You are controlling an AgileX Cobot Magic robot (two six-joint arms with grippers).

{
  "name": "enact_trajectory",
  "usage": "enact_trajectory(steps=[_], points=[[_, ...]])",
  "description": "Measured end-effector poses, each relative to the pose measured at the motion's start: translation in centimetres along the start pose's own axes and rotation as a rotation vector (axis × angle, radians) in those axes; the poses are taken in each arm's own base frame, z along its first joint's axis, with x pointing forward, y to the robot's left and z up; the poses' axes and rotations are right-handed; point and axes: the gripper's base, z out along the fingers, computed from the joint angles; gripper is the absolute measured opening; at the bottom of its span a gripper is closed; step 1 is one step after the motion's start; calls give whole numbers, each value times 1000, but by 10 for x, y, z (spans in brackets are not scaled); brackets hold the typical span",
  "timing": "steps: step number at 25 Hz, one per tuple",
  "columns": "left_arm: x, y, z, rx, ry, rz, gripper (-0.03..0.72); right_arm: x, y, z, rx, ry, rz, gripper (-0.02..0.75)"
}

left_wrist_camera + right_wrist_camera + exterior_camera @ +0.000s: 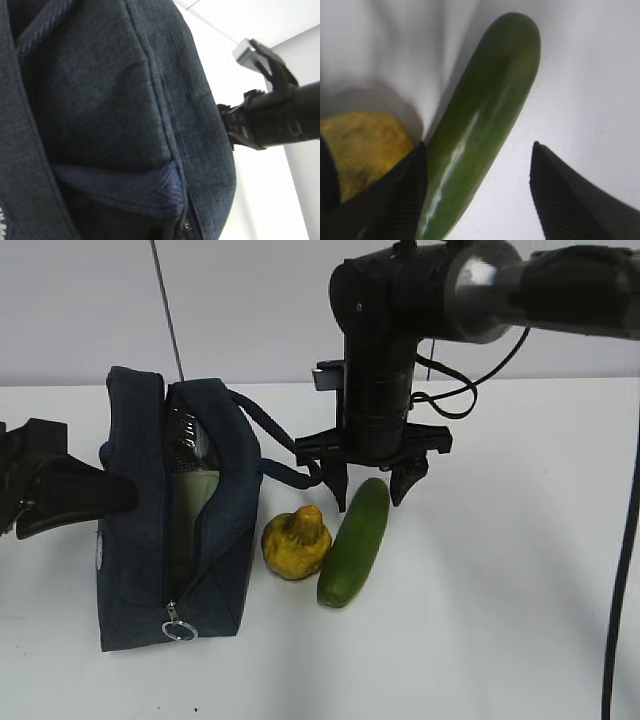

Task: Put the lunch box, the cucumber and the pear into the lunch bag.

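Note:
The dark navy lunch bag [135,550] stands at the left with its top zipper open. The pale green lid of the lunch box [195,495] shows inside it. The yellow-orange pear [296,542] lies just right of the bag, and the cucumber [355,540] lies beside the pear. My right gripper [370,488] is open and points down over the cucumber's far end. In the right wrist view the cucumber [480,125] lies between the fingertips, against the left one, with the pear [365,145] outside it. My left gripper [120,496] rests against the bag's left wall. Its jaws are shut.
The bag's loop handle [275,455] hangs toward the right gripper. The metal ring pull [180,628] hangs at the bag's near end. A thin rod [168,310] rises behind the bag. A black cable [622,570] hangs at the right edge. White tabletop [480,590] lies right of the cucumber.

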Motion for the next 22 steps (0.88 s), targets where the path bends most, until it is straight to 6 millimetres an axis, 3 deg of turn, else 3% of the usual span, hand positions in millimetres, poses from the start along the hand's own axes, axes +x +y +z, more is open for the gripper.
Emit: enact_trajectory(steps=[11,22], points=[[0,0,0,0,0,0,-15,-3,-3,37,-12,90,59,504],[1,1,0,-7,11,13,-15,-5,-7,44,-11,106,55,482]])
